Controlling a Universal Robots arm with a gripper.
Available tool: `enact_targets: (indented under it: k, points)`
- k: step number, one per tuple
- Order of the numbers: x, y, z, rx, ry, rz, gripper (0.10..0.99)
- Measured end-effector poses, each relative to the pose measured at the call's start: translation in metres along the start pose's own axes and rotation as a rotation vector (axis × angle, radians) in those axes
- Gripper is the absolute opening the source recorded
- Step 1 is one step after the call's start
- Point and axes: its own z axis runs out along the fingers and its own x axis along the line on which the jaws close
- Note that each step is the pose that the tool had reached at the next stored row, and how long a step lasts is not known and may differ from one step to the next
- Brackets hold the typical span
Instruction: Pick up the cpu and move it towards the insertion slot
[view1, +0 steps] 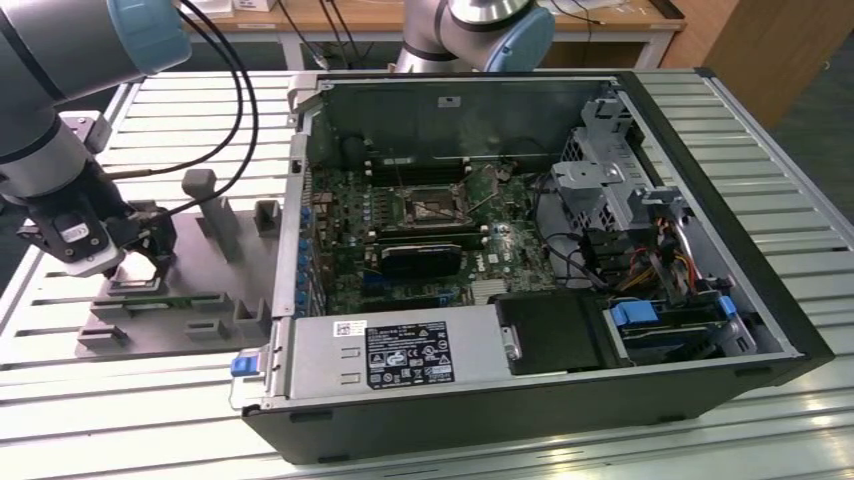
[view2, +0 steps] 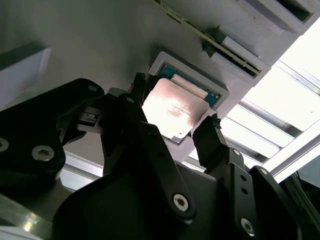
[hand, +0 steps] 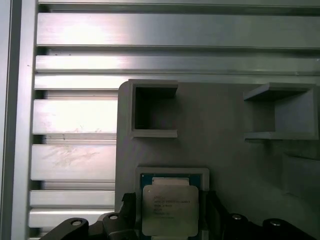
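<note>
— Start at the exterior view's left. What's the arm doing?

— The grey arm (view1: 47, 110) reaches down over the fixture plate (view1: 200, 265), which lies on the slatted metal surface (view1: 120, 400). Its gripper (view1: 140, 262) hangs low over a square nest near the plate's outer edge.

— And the cpu?

— In the second wrist view the cpu (view2: 172, 107) lies flat in that pale nest, silver lid up. The jaws are spread, with one black finger (view2: 212, 137) at each side of it. I'd say there's a sliver of gap at both edges, though the angle is awkward. Nothing is pinched.

— Any writing?

— The first wrist view looks straight down on the cpu (hand: 170, 207), and its lid carries several lines of small print. That view also takes in two boxy pockets (hand: 152, 107) on the plate and the bright slats beside it.

— Further right?

— The exterior view has the open computer case (view1: 534, 420) lying on its side. A black label (view1: 407, 365) with white print and symbols sits on the silver power supply (view1: 334, 350). Beyond that, on the green motherboard (view1: 347, 215), is the insertion slot (view1: 430, 200), a metal frame around a dark centre. It's well apart from the cpu, with the case wall between them. At the far right stand the drive cage (view1: 601, 185) and a tangle of coloured cables (view1: 667, 265).
</note>
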Motion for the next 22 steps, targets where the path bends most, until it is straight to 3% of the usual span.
enact_targets:
  k: [4, 8, 15, 22]
  points:
    - [0.0, 0.0, 0.0002, 0.0, -0.0001, 0.0, 0.663]
    - [0.0001, 0.0, 0.0003, -0.001, 0.0, 0.0, 0.541]
    - [0.0, 0.0, 0.0, -0.001, -0.0003, 0.0, 0.541]
    - [0.0, 0.0006, -0.0082, -0.001, -0.0001, 0.0, 0.541]
